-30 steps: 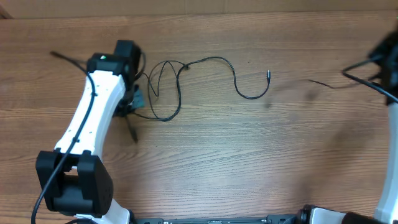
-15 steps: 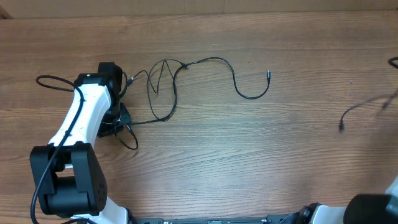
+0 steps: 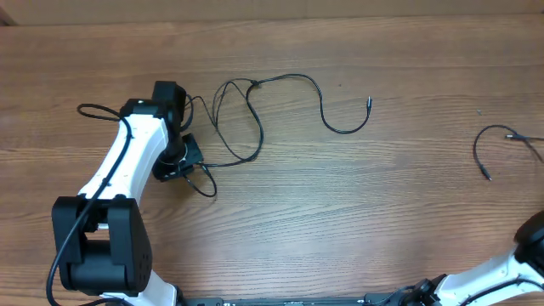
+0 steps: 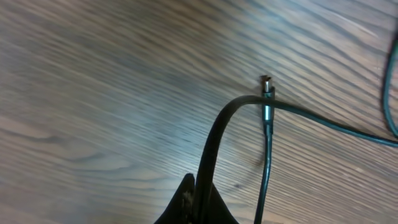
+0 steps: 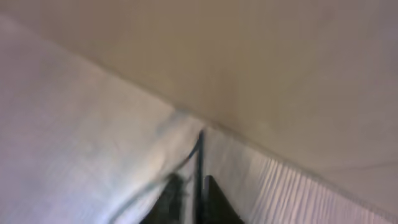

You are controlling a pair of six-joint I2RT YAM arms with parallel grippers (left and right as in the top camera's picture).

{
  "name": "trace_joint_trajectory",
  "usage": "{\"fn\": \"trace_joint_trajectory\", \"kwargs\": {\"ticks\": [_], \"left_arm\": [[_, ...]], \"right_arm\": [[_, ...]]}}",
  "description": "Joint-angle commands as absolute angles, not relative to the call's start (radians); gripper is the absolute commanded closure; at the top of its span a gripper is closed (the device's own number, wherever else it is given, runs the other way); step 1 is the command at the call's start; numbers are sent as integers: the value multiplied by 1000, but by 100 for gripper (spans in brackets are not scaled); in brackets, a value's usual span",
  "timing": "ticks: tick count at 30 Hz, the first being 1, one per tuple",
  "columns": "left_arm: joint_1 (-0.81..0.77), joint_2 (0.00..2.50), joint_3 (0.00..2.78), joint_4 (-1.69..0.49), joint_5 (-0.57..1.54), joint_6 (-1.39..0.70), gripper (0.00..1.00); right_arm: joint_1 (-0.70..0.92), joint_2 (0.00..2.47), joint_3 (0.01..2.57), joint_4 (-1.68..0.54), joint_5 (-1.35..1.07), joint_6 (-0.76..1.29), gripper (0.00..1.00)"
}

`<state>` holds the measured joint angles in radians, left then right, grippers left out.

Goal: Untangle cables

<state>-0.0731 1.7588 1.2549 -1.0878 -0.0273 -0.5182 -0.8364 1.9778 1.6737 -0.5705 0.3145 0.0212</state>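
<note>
The left gripper (image 4: 194, 199) pinches one thin, limp, light cord (image 4: 217, 130) of the cables (image 3: 253, 83) looped just beside it, probably best taken near a plug (image 4: 266, 86); the right gripper (image 5: 189, 199) is slightly open and still opening.

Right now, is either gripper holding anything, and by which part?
Left gripper is shut on a cable, pinched mid-cord. Right gripper: another cable runs between its fingers, but the view is too blurred to tell a hold.
</note>
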Motion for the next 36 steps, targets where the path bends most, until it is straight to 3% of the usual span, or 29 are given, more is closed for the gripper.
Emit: {"fn": "trace_joint_trajectory", "kwargs": {"ticks": [1, 2, 3, 4, 5, 10, 19, 25, 27, 32, 36], "left_arm": [[-106, 1762, 1252, -1064, 35, -528, 96], [-115, 1762, 1252, -1053, 45, -527, 96], [-128, 1762, 1252, -1036, 60, -516, 96], [-138, 1762, 1252, -1020, 73, -500, 96], [-149, 1761, 1252, -1004, 89, -482, 96], [-203, 1758, 1259, -925, 211, -341, 96], [-217, 1702, 1328, -961, 305, -152, 96], [-217, 1661, 1328, -988, 265, -127, 96], [-217, 1661, 1328, -1001, 247, -126, 96], [-217, 1661, 1328, -984, 259, -127, 96], [-217, 1660, 1329, -952, 339, -126, 96]], "right_arm": [[-848, 2009, 1682, -582, 278, 10, 51], [-849, 2017, 1681, -589, 278, 22, 38], [-849, 2020, 1681, -598, 278, 30, 17], [-849, 2020, 1681, -605, 278, 38, 2], [-849, 2019, 1682, -610, 278, 46, 0], [-839, 1943, 1697, -655, 237, 139, 0], [-717, 1716, 1697, -714, -120, 139, 0], [-612, 1696, 1695, -889, 113, 396, 0], [-607, 1701, 1694, -932, 90, 401, 0], [-588, 1711, 1682, -1070, -213, 384, 0], [-509, 1713, 1600, -1067, -478, 231, 0]]}}
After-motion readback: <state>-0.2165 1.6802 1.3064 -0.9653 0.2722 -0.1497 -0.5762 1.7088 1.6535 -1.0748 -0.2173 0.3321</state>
